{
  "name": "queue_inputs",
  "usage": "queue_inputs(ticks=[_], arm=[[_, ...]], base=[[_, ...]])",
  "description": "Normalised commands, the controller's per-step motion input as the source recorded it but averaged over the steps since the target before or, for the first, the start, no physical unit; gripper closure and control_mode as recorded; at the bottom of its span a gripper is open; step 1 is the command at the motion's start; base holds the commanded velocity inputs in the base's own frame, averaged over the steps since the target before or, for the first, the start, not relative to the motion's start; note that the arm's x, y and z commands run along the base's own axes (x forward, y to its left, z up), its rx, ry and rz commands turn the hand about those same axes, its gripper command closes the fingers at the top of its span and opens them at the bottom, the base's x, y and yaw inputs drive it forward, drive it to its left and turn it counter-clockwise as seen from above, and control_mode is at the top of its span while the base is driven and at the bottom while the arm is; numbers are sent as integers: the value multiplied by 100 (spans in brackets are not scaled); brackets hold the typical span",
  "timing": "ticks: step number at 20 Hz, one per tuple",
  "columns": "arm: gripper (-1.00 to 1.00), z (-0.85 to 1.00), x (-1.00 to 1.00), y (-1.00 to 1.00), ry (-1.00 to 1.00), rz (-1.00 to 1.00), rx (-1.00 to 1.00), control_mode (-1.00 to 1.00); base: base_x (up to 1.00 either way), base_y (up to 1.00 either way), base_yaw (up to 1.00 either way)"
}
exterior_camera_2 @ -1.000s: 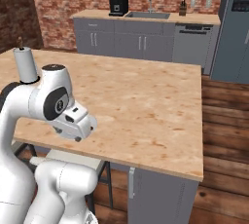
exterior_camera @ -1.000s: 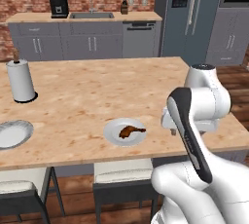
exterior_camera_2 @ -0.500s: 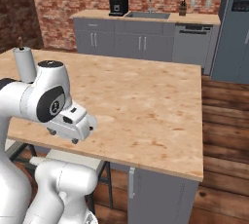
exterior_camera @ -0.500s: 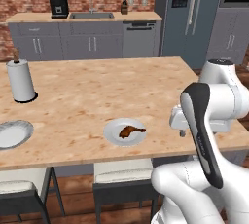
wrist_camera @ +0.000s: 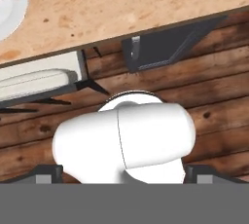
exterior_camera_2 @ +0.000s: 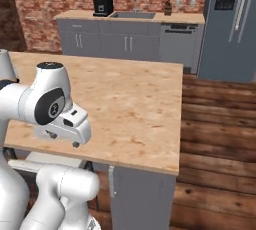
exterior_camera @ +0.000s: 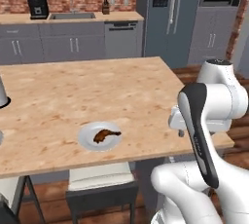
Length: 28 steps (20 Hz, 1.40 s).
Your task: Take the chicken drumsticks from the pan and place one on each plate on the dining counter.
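Now, left base view: one drumstick [exterior_camera: 106, 135] lies on a plate [exterior_camera: 87, 142] near the front edge of the dining counter [exterior_camera: 97, 91], arm folded off to the right. Right base view: the hand hangs over the counter's near edge. Hand view: plate rim [wrist_camera: 12, 21] at top left, stool [wrist_camera: 36, 79] below; gripper [wrist_camera: 124, 172] spread wide, holding nothing.

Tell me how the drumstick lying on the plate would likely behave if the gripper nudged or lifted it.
The drumstick looks small and rigid, so probably light and stiff. Its rounded, tapering shape suggests it could roll or pivot on the smooth plate rather than slide straight. Its thin bone end would likely be a poor place to grip.
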Motion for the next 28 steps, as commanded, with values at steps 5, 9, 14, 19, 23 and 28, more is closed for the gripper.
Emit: queue_inputs(ticks=[5, 9, 14, 19, 23, 28], arm=[[-100, 0, 0, 0, 0, 0, 0, 100], [-100, 0, 0, 0, 0, 0, 0, 100], [-100, 0, 0, 0, 0, 0, 0, 100], [-100, 0, 0, 0, 0, 0, 0, 100], [-100, 0, 0, 0, 0, 0, 0, 100], [-100, 0, 0, 0, 0, 0, 0, 100]], base=[[-7, -98, -17], [-4, -100, -13], [-7, -100, -16], [-6, -100, -19], [0, -92, -36], [3, -35, -84]])
